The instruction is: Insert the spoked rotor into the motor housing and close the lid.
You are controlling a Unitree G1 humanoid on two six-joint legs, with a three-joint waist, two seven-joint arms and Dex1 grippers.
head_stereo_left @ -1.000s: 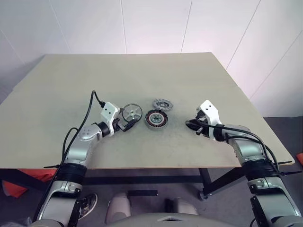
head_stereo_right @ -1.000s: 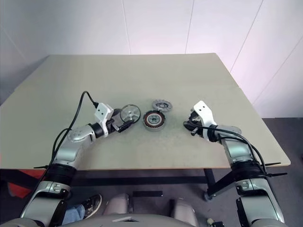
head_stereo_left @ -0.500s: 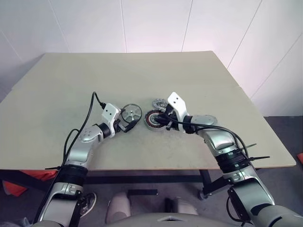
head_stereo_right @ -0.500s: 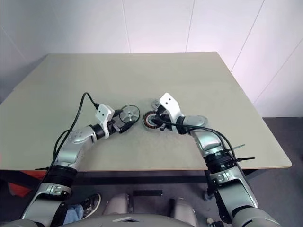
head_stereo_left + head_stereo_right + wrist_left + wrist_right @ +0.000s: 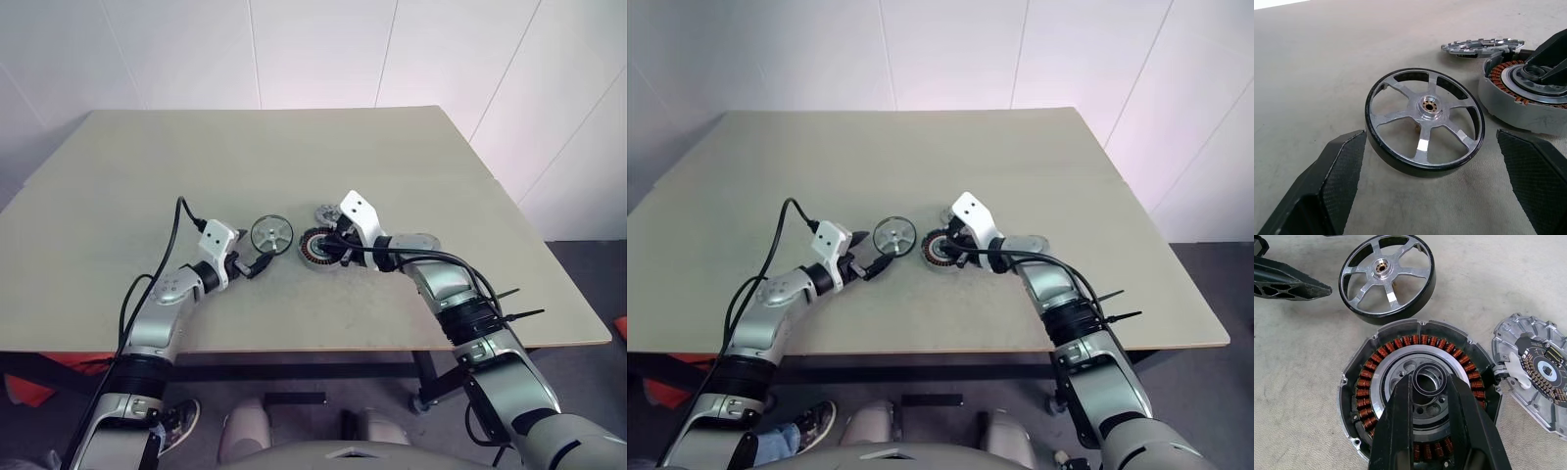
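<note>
The right claw [image 5: 330,250] has swung in from the tabletop's right side and now sits over the motor housing [image 5: 321,246], while the left claw [image 5: 263,261] has barely shifted beside the spoked rotor [image 5: 271,233]; all three parts lie near the middle of the tabletop [image 5: 294,166], the lid [image 5: 327,214] just behind the housing. In the left wrist view the left claw's fingers [image 5: 1332,181] stand wide apart, one on each side of the rotor [image 5: 1425,120] and clear of its rim, which lies tilted just beside the housing [image 5: 1528,93] — that claw grips nothing yet. In the right wrist view the right claw's fingers [image 5: 1400,431] are nearly together, their tips [image 5: 1428,382] holding a small silvery ring at the housing's centre [image 5: 1420,396], inside the copper windings; whether it is seated yet I cannot tell. The lid [image 5: 1535,372] lies touching the housing's edge. That swing suggests the right arm is there to set the small ring it holds into the housing's centre — so the rotor's pick-up and insertion look to be next, with the lid untouched.
</note>
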